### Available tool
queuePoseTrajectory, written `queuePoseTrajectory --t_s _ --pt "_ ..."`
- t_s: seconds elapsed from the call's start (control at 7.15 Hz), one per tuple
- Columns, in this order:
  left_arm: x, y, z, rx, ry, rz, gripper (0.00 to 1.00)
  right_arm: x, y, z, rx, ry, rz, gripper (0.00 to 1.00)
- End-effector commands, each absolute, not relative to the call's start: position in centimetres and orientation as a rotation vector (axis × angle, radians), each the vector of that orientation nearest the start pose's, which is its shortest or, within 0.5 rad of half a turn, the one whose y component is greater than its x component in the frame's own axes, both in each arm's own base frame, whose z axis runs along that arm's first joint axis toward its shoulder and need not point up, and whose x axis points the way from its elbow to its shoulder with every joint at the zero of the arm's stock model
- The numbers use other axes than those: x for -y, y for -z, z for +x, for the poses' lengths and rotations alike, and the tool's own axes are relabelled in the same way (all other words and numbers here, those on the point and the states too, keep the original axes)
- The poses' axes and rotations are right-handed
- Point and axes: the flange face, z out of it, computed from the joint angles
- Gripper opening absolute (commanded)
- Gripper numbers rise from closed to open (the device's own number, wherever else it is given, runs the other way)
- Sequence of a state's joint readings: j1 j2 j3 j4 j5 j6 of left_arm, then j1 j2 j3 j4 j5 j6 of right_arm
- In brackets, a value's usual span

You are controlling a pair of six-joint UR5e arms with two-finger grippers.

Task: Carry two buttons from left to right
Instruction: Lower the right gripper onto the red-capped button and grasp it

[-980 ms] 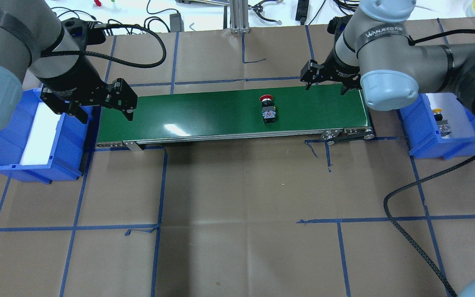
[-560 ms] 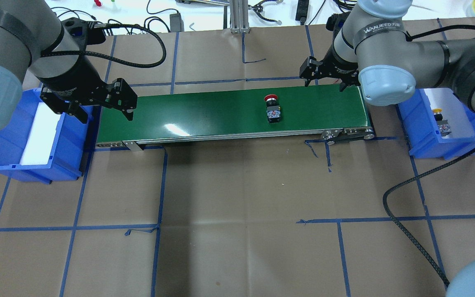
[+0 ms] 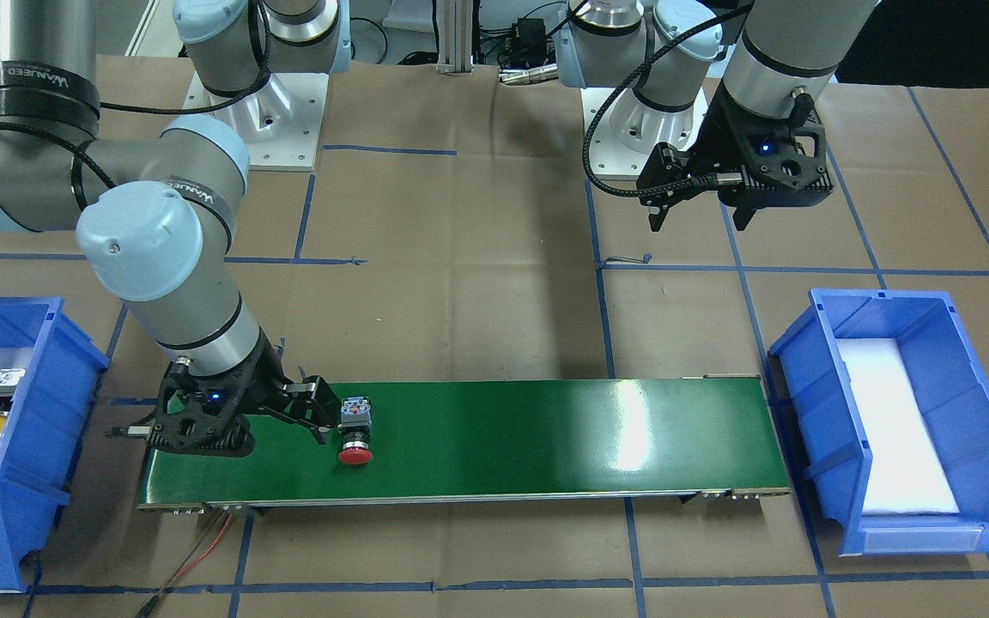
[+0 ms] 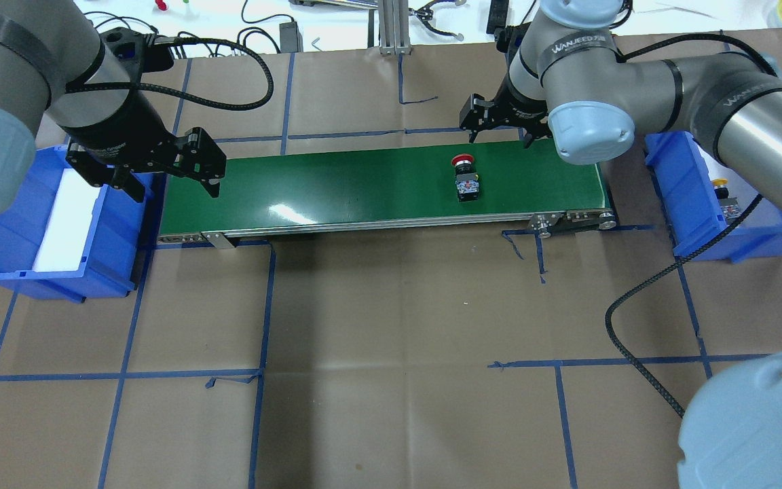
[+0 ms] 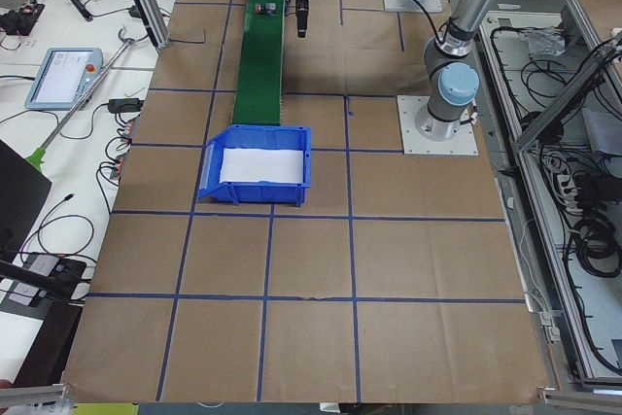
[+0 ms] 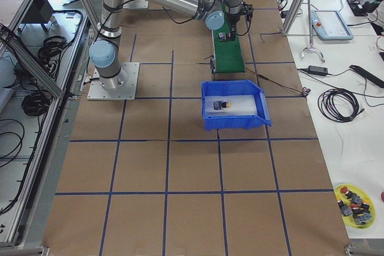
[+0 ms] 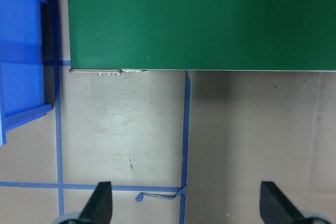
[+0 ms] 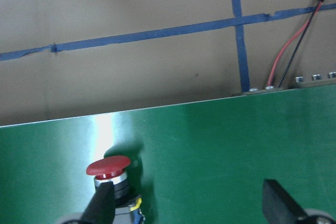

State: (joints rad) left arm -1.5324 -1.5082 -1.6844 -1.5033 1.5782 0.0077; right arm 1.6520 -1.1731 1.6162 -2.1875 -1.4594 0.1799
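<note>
My right pincer point(image 4: 499, 134), spread and empty, hovers just far-right of the red button point(image 4: 466, 178) lying crosswise on the belt point(image 4: 364, 183), cap far; the left pincer point(image 4: 174, 190), likewise spread, is well apart.

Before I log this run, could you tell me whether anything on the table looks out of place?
Nothing looks spilled or damaged. The red button lies on its side on the green belt, cap pointing away from the robot; the yellow button lies likewise in the blue bin at the robot's right.
</note>
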Motion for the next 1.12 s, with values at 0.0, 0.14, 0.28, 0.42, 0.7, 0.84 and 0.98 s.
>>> queuePoseTrajectory --t_s 0.0,0.14,0.28,0.42,0.7,0.84,0.98 --pt "47.1 -46.9 -11.4 -3.132 0.026 -0.046 1.00 60.9 -29.0 21.2 -3.005 0.182 0.141 1.00" --pt "47.1 -46.9 -11.5 -3.133 0.026 -0.048 1.00 60.2 -27.6 21.1 -3.019 0.136 0.147 1.00" --pt "47.1 -47.0 -11.5 -3.133 0.029 -0.048 1.00 59.6 -26.5 20.9 -3.027 0.101 0.152 1.00" --pt "47.1 -47.0 -11.5 -3.133 0.031 -0.046 1.00 59.2 -25.6 20.8 -3.031 0.076 0.151 1.00" --pt "47.1 -47.0 -11.4 -3.131 0.031 -0.046 1.00 60.3 -24.1 20.8 -3.024 0.060 0.151 0.97" --pt "47.1 -47.0 -11.4 -3.131 0.031 -0.046 1.00 61.3 -24.3 20.7 -3.032 0.075 0.140 0.74" --pt "47.1 -47.0 -11.4 -3.131 0.031 -0.046 1.00 61.7 -24.8 20.6 -3.041 0.056 0.139 0.36"
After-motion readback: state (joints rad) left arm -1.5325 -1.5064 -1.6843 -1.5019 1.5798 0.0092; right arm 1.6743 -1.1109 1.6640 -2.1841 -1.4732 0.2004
